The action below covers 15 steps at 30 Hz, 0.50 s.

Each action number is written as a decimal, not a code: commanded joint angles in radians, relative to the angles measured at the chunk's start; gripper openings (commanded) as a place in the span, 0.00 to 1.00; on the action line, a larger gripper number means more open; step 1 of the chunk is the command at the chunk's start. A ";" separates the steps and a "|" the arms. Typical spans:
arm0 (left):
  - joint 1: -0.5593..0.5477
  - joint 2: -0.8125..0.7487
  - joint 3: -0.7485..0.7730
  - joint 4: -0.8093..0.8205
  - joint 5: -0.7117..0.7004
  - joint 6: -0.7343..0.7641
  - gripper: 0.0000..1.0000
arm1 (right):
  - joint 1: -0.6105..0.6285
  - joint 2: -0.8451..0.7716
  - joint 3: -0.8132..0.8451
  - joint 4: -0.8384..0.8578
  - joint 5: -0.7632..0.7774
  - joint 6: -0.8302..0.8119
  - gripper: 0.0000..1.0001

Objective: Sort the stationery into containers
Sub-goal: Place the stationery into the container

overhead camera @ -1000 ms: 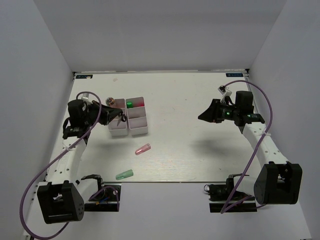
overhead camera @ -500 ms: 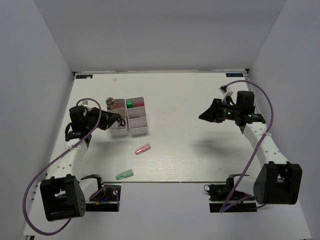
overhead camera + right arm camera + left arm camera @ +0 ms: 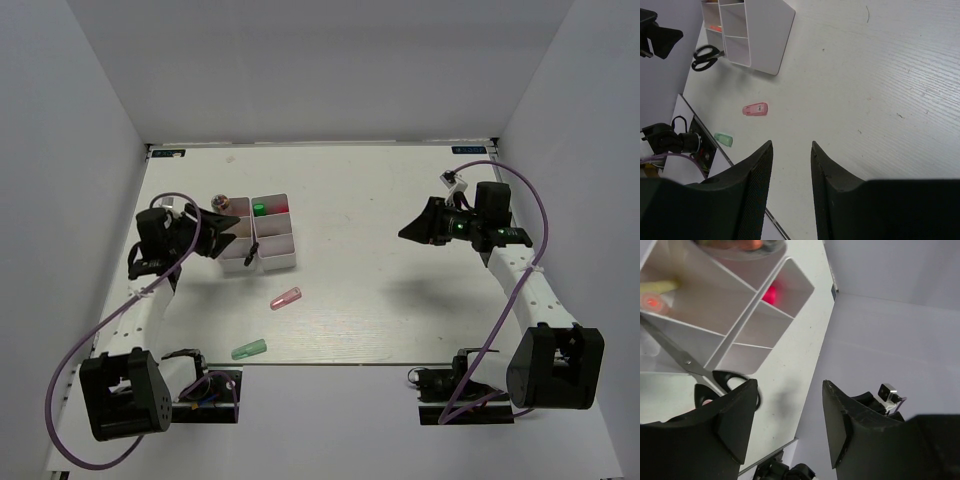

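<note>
Two white three-compartment containers [image 3: 297, 262] [image 3: 742, 320] [image 3: 771, 22] stand side by side at the left of the table. Black-handled scissors [image 3: 245, 255] [image 3: 687, 361] [image 3: 706, 55] are falling with the blades above the trays and the handles over their near edge. My left gripper [image 3: 222, 232] [image 3: 789, 385] hangs open just left of them, holding nothing. A pink highlighter [image 3: 286, 298] [image 3: 755, 109] and a green one [image 3: 249, 349] [image 3: 723, 139] lie on the table in front of the trays. My right gripper [image 3: 408, 230] [image 3: 792, 144] hovers open and holding nothing at the right.
The right tray's far compartment holds a green item [image 3: 259, 209] and a red one [image 3: 280, 205] [image 3: 770, 295]. A round brownish object [image 3: 224, 203] sits in the left tray's far compartment. A yellowish stick [image 3: 657, 287] lies in the left tray.
My left gripper has opened, let go of the scissors and come down a little. The scissors are now falling towards the tray. The right arm has hardly moved.
</note>
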 commanded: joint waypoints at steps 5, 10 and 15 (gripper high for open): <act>0.016 -0.011 0.117 -0.094 0.007 0.054 0.65 | -0.007 -0.002 -0.008 0.025 -0.029 0.003 0.40; 0.041 -0.045 0.137 -0.151 0.018 0.111 0.41 | -0.007 0.002 -0.006 0.025 -0.036 -0.014 0.40; -0.035 -0.097 0.253 -0.424 0.061 0.361 0.14 | 0.052 0.068 0.090 -0.146 -0.261 -0.321 0.15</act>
